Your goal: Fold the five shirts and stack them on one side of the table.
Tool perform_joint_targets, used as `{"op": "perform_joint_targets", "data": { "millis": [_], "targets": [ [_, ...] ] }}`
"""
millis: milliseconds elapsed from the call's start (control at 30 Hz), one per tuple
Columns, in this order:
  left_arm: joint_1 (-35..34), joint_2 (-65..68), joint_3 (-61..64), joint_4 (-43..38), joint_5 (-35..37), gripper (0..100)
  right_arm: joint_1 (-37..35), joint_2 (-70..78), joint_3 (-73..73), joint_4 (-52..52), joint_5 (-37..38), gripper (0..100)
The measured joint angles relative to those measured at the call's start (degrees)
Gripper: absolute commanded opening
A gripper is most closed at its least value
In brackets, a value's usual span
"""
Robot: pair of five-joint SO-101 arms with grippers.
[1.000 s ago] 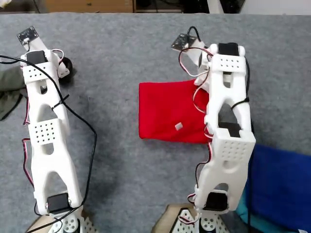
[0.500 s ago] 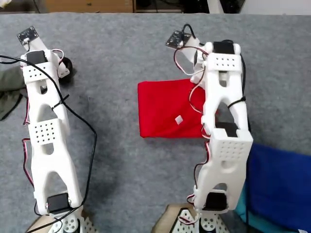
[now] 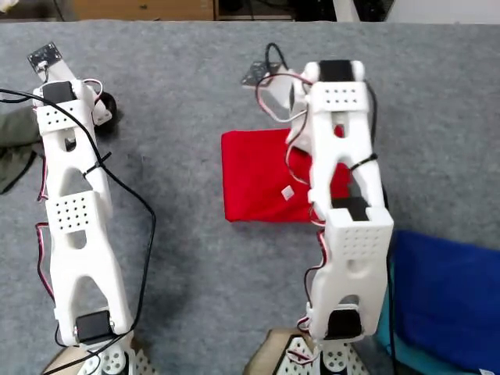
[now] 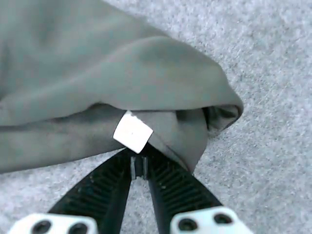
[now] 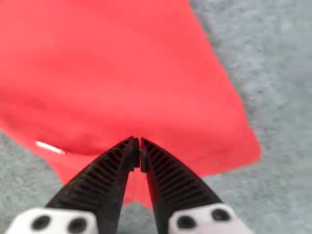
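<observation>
A folded red shirt (image 3: 258, 176) lies on the grey mat (image 3: 187, 258) near the middle, with a small white tag (image 3: 287, 192) on it. My right arm (image 3: 337, 141) stretches over the shirt's right part. In the right wrist view my right gripper (image 5: 140, 146) is shut, its tips close over the red shirt (image 5: 122, 73). A crumpled grey-green shirt (image 3: 14, 134) sits at the table's left edge beside my left arm (image 3: 70, 195). My left gripper (image 4: 139, 168) is shut, its tips at the hem of the grey-green shirt (image 4: 97, 73), just under a white tag (image 4: 132, 131).
A folded blue shirt (image 3: 449, 301) rests at the near right, with a teal cloth edge (image 3: 386, 337) showing under it. Black cables (image 3: 141, 203) trail from the left arm. Bare mat lies between the two arms and along the far side.
My right arm has swung left and slightly farther over the red shirt, and the shirt has shifted a little left and away. The left arm has not moved.
</observation>
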Motion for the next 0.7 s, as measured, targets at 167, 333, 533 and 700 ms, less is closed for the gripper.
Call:
{"op": "perform_joint_targets", "data": {
  "millis": [167, 333, 533, 700],
  "targets": [
    [0.0, 0.0, 0.0, 0.0, 0.0, 2, 0.09, 0.0, 5.19, -1.49, -0.53, 0.5],
    [0.0, 0.0, 0.0, 0.0, 0.0, 2, 1.14, 0.0, 7.3, -1.49, -0.62, 0.5],
    [0.0, 0.0, 0.0, 0.0, 0.0, 2, 3.16, 0.0, 7.38, 0.7, -0.62, 0.5],
    [0.0, 0.0, 0.0, 0.0, 0.0, 2, 4.22, 0.0, 7.47, 1.32, -0.88, 0.5]
  ]
}}
